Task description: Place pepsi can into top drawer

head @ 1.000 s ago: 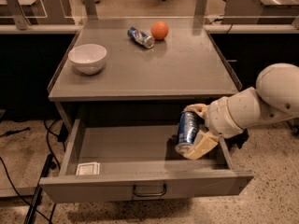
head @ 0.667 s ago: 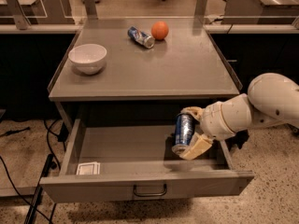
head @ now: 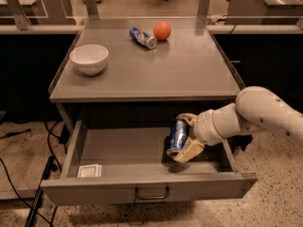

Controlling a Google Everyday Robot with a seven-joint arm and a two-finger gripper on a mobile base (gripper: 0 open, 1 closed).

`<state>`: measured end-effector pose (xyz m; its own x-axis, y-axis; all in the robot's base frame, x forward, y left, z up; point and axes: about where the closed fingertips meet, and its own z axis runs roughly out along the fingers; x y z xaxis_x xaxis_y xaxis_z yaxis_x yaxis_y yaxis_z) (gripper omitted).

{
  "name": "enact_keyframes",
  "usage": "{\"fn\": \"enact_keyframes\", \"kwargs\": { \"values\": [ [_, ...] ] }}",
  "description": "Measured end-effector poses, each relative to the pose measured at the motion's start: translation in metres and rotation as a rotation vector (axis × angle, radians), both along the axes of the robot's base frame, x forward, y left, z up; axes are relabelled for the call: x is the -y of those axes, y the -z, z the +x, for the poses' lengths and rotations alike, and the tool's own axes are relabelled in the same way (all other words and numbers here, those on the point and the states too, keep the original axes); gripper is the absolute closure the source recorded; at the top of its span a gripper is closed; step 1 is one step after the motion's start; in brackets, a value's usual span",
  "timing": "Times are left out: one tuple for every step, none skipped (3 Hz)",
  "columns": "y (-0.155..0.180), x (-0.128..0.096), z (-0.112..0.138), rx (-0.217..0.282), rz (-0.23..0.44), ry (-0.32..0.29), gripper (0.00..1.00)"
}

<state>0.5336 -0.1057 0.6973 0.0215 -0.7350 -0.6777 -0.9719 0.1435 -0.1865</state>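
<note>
The top drawer (head: 118,148) is pulled open below the grey tabletop, with a small bar handle on its front panel. My gripper (head: 183,137) reaches in from the right and is shut on the pepsi can (head: 177,136), a stout blue can with white markings. It holds the can nearly upright, slightly tilted, inside the drawer's right half, low over the drawer floor. Whether the can touches the floor cannot be told.
A white card (head: 89,170) lies in the drawer's front left corner. On the tabletop (head: 189,70) are a white bowl (head: 89,58) at the left, a slimmer blue-and-silver can (head: 143,37) lying on its side and an orange (head: 162,30) at the back.
My gripper has moved left and lower with the can, deeper into the drawer. Nothing on the tabletop has moved.
</note>
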Motion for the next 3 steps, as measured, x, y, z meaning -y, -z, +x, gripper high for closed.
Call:
{"fn": "enact_keyframes", "kwargs": {
  "values": [
    [0.021, -0.012, 0.007, -0.015, 0.019, -0.009, 1.00],
    [0.039, -0.027, 0.012, -0.018, 0.034, -0.031, 1.00],
    [0.052, -0.040, 0.016, -0.001, 0.048, -0.054, 1.00]
  ]
}}
